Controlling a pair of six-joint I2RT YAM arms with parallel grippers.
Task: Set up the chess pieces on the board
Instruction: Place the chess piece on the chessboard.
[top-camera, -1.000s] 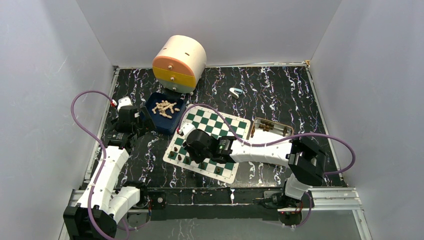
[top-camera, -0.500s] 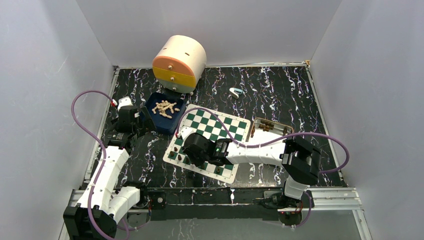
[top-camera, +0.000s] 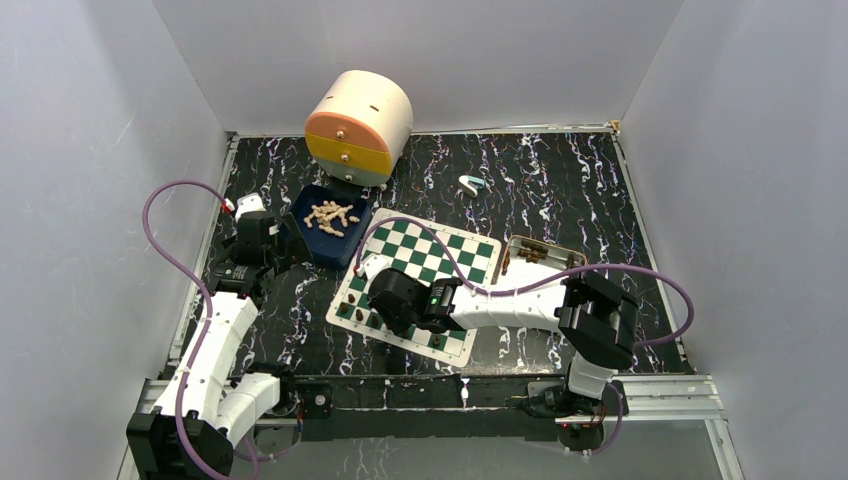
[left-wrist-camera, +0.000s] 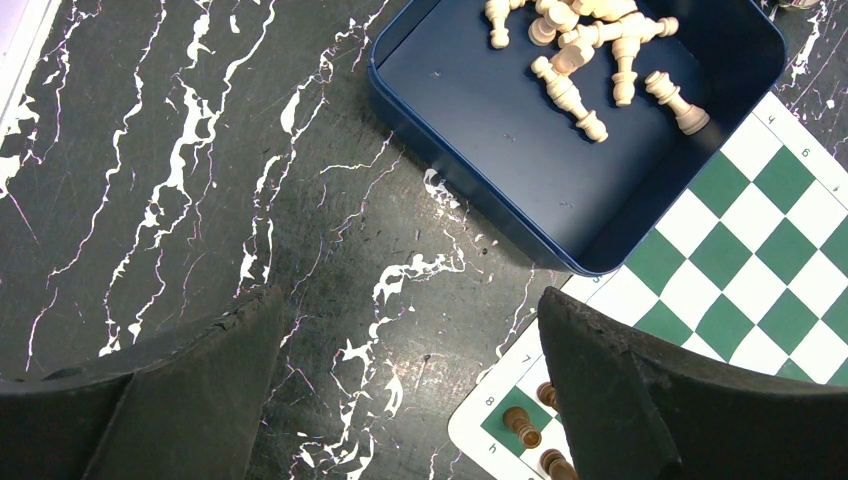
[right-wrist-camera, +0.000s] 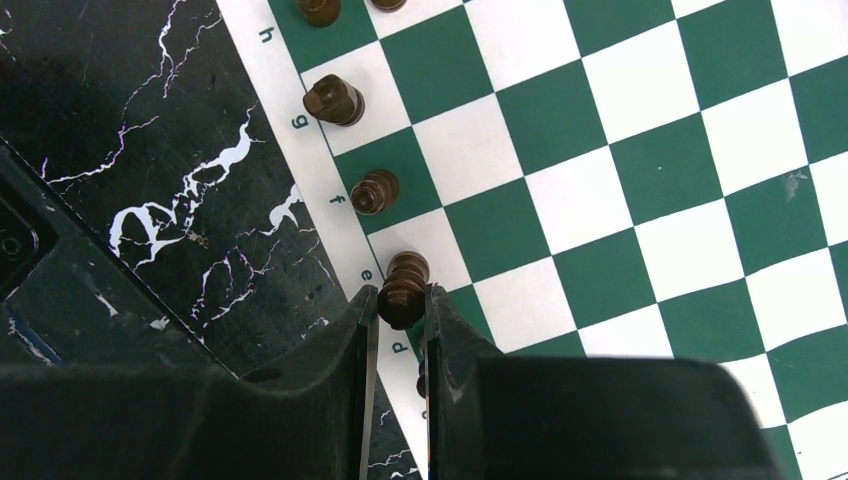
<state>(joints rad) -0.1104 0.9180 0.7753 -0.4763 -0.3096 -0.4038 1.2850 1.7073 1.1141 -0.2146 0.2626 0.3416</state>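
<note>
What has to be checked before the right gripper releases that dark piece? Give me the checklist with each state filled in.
1. Grip: right gripper shut on the dark brown piece, ok.
2. Target: piece over the chessboard edge square lettered e, ok.
3. Base touching the board: cannot tell from above.
4. Clearance: neighbouring piece on f stands apart from the fingers, ok.
5. Other arm: left gripper open, empty, beside the blue tray, ok.

A cream drum (top-camera: 358, 125) with 3 drawers stands behind a blue tray (left-wrist-camera: 520, 130) on the marbled table (top-camera: 560, 190).
</note>
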